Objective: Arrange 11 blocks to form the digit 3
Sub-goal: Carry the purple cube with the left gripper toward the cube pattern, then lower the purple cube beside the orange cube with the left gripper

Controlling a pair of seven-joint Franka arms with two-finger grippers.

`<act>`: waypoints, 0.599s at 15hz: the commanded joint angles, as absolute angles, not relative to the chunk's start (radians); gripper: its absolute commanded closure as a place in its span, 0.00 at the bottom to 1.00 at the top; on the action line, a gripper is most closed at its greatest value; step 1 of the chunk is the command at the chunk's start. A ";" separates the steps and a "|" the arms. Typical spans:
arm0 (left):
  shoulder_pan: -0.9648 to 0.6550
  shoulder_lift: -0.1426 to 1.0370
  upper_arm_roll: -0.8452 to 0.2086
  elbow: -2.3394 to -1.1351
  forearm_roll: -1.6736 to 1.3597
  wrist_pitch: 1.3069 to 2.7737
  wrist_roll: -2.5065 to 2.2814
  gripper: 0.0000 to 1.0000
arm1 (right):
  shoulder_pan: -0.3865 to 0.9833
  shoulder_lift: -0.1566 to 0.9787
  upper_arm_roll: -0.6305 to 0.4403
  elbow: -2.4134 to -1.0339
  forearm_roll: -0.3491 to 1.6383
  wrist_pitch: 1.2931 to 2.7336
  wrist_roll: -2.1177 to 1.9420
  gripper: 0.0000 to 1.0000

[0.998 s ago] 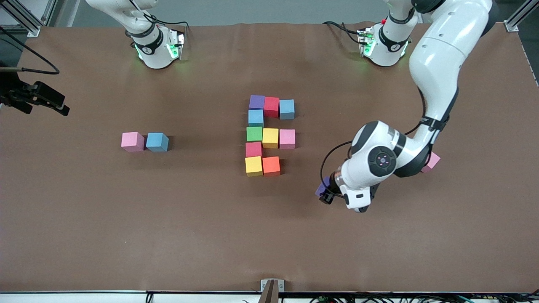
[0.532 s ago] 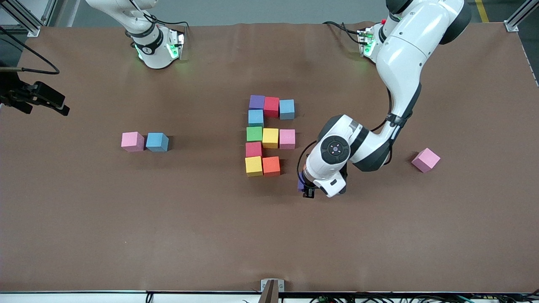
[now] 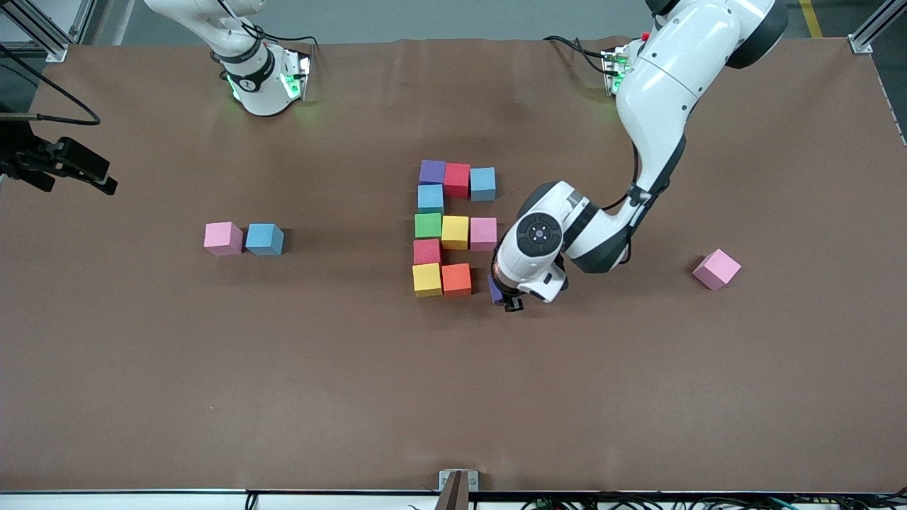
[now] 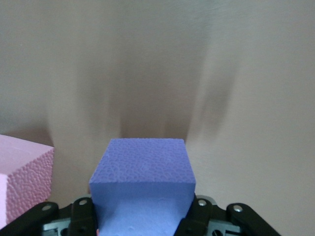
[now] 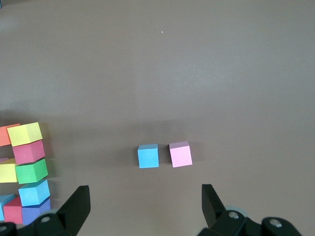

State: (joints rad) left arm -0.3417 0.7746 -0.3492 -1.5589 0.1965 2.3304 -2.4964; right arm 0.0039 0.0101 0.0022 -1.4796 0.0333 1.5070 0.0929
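Ten blocks form a figure at mid-table: purple (image 3: pixel 432 171), red (image 3: pixel 457 179) and blue (image 3: pixel 482 183) in the row nearest the robots, down to yellow (image 3: pixel 426 279) and orange (image 3: pixel 456 279) nearest the camera. My left gripper (image 3: pixel 506 295) is shut on a purple block (image 3: pixel 495 289) low over the table, right beside the orange block on the side toward the left arm's end. In the left wrist view the purple block (image 4: pixel 142 172) fills the gap between the fingers (image 4: pixel 81 216). My right gripper (image 5: pixel 145 206) hangs open and empty high above the table.
A loose pink block (image 3: pixel 223 238) and blue block (image 3: pixel 264 239) sit side by side toward the right arm's end. Another pink block (image 3: pixel 716 269) lies alone toward the left arm's end. A silver and brown bracket juts in at the table's edge.
The left arm has carried the purple block from over the table toward its own end across to the orange block's side. The lone pink block is uncovered. The right arm has not moved.
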 commanded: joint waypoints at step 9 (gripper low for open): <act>-0.365 0.707 -0.344 -1.721 0.287 2.516 -2.519 0.88 | 0.002 0.014 0.006 -1.471 0.034 1.505 0.086 0.00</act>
State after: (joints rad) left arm -0.3592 0.7325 -0.3503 -1.6941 0.2575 2.4905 -2.4985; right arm 0.0040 0.0102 0.0024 -1.4796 0.0333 1.5070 0.0928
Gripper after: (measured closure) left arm 0.432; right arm 0.000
